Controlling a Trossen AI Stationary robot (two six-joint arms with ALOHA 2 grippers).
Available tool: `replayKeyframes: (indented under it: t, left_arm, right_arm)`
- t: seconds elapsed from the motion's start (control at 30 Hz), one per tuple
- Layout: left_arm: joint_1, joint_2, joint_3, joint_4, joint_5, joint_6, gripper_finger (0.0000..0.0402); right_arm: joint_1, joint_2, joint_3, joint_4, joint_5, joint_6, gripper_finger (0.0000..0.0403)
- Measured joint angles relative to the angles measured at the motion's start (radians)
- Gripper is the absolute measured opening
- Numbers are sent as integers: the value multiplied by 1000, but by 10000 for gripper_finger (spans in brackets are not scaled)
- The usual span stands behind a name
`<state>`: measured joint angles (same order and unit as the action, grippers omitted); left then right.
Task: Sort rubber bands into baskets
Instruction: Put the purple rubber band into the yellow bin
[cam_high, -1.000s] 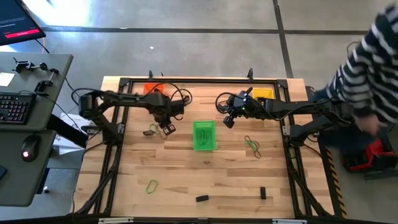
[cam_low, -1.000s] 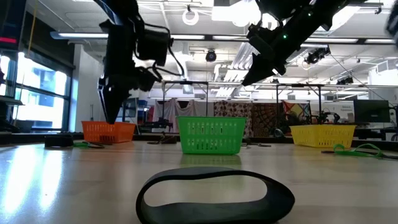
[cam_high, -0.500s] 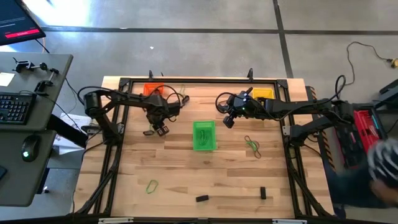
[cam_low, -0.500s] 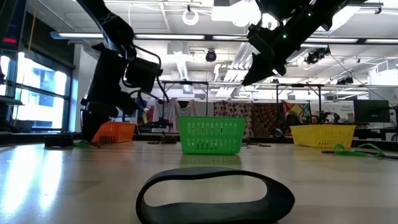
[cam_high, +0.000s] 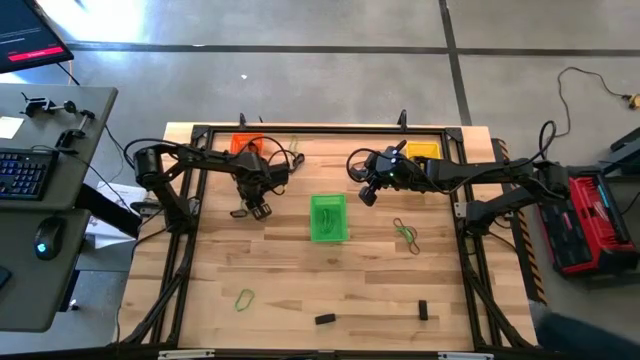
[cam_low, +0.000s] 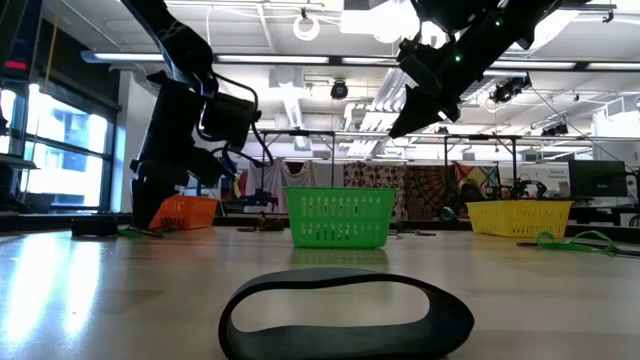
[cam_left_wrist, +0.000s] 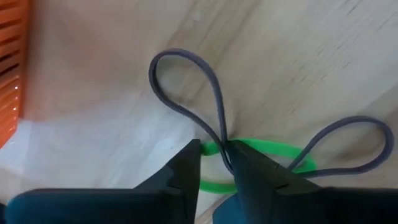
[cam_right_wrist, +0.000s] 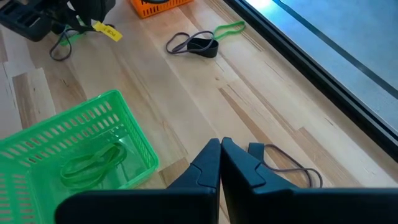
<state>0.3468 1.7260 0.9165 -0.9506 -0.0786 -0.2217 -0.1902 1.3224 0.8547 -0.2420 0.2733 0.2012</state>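
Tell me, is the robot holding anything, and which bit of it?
No. The left hand is still closing on a grey rubber band at its middle, where the loop folds and crosses, down on the table. The right hand is shut on nothing.

Your left arm is reaching in from the left edge, wrist bending down, left gripper (cam_high: 254, 207) sitting low at the tabletop with its fingers (cam_left_wrist: 184, 168) still partly open, closing in on a thin grey band (cam_left_wrist: 205, 106). Your right arm is stretching in from the right, right gripper (cam_high: 367, 194) hanging raised above the table, fingers (cam_right_wrist: 209, 163) pressing together, holding nothing.
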Motion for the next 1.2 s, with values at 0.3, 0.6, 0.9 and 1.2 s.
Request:
replayKeyframes:
  t: [0.3, 0.6, 0.9, 1.2]
  left_arm:
    - [0, -38, 11, 14, 26, 15, 5]
    - [0, -110, 57, 1, 45, 16, 2]
    - [-1, -138, 66, -1, 47, 30, 12]
    - [0, -138, 66, 50, 67, 68, 82]
  right_arm:
    - [0, 0, 0, 0, 0, 0, 0]
    - [0, 0, 0, 0, 0, -1, 0]
    - [0, 0, 0, 0, 1, -27, 0]
    - [-13, 0, 0, 1, 1, -26, 0]
